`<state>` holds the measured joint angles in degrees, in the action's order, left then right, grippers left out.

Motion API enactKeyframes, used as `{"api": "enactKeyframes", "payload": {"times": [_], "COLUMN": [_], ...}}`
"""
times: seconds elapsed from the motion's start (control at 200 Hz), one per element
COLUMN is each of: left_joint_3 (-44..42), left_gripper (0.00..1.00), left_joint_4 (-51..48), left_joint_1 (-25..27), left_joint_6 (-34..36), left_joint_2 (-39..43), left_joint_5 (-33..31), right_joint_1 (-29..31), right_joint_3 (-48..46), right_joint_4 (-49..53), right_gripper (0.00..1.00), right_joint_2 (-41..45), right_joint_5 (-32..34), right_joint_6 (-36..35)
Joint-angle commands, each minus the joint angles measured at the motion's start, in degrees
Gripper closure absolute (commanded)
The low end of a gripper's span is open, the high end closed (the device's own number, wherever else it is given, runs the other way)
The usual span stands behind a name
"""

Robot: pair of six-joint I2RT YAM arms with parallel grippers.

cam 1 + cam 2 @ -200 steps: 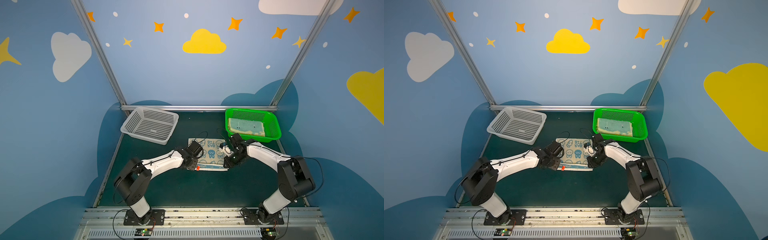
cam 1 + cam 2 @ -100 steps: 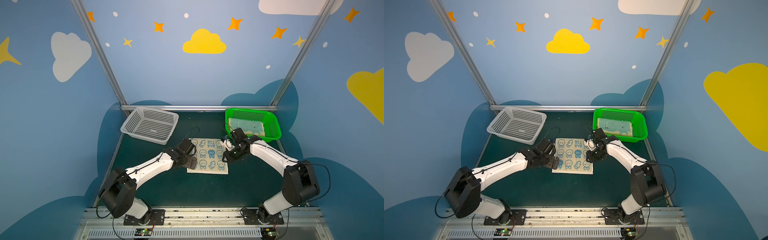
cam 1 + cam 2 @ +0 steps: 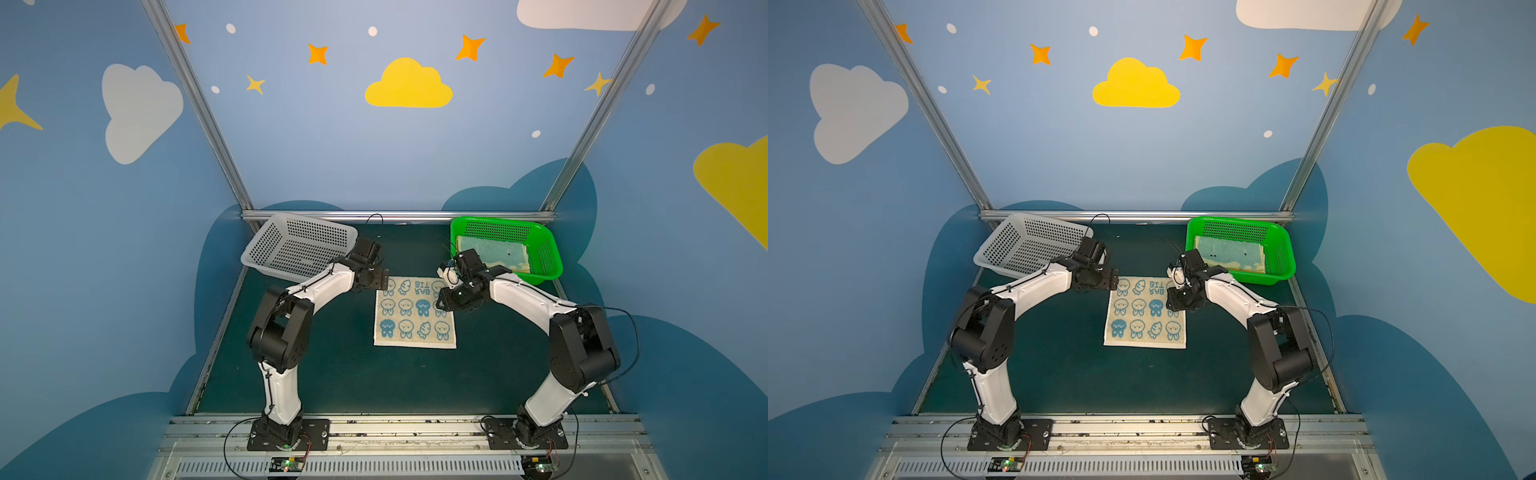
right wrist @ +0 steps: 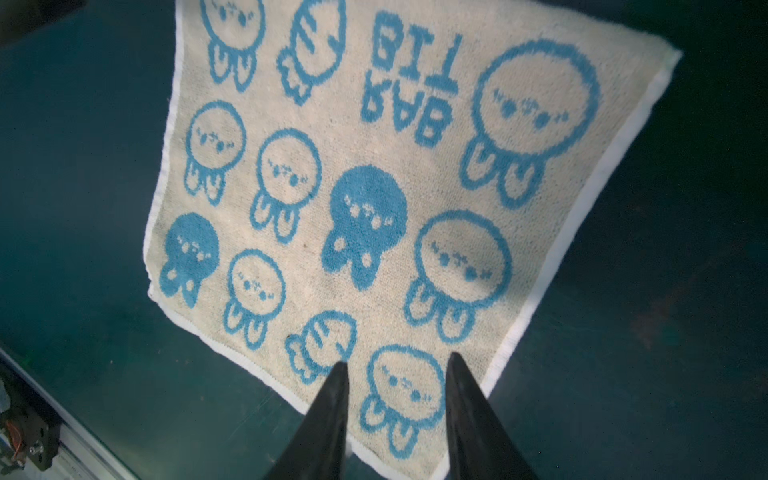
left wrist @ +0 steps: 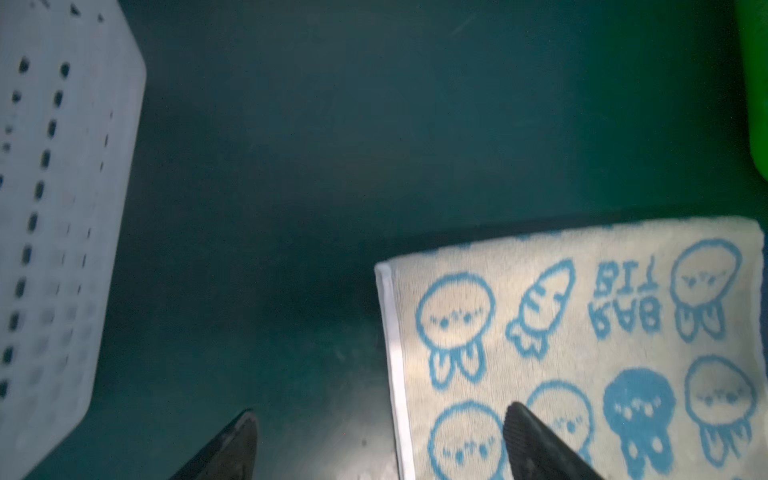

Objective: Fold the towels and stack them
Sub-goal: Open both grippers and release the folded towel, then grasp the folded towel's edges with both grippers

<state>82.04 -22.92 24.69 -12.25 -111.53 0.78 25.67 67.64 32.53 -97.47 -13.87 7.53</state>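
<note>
A blue-and-cream towel with rabbit outlines lies spread flat in the middle of the dark green table. My left gripper hovers at its far left corner, open. One finger is over the towel and the other over bare table. My right gripper is open above the towel's right side, with nothing between its fingers. A pale yellow towel with teal on it lies in the green basket.
A grey perforated basket sits tilted at the back left, close behind my left arm. The green basket stands at the back right, just behind my right wrist. A metal rail runs along the table's back edge.
The towel has gone from spread with its near edge turned up to fully flat. The left gripper has opened, and both grippers have moved toward the towel's far edge.
</note>
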Motion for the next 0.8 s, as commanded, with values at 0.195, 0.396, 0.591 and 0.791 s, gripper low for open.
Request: {"api": "enactKeyframes", "payload": {"times": [0.195, 0.396, 0.591, 0.791], "left_joint_3": [13.26, 19.19, 16.97, 13.04], "left_gripper": [0.23, 0.27, 0.52, 0.81], "left_joint_4": [-4.34, -9.94, -10.69, -9.48], "left_joint_1": [-0.6, 0.23, 1.67, 2.24], "left_joint_6": [-0.37, 0.04, -0.27, -1.7], "left_joint_2": [-13.65, -19.53, -19.8, -18.79], "left_joint_5": [0.12, -4.18, -6.14, -5.26], "right_joint_1": [-0.05, -0.44, -1.93, -2.29], "right_joint_3": [0.72, 1.97, 6.56, 13.11], "right_joint_4": [-3.14, -3.85, -3.53, -2.19], "right_gripper": [0.65, 0.66, 0.65, 0.65], "right_joint_2": [0.5, 0.73, -1.11, -4.79], "right_joint_5": [3.07, 7.56, 8.14, 7.02], "right_joint_6": [0.73, 0.65, -0.74, -3.66]}}
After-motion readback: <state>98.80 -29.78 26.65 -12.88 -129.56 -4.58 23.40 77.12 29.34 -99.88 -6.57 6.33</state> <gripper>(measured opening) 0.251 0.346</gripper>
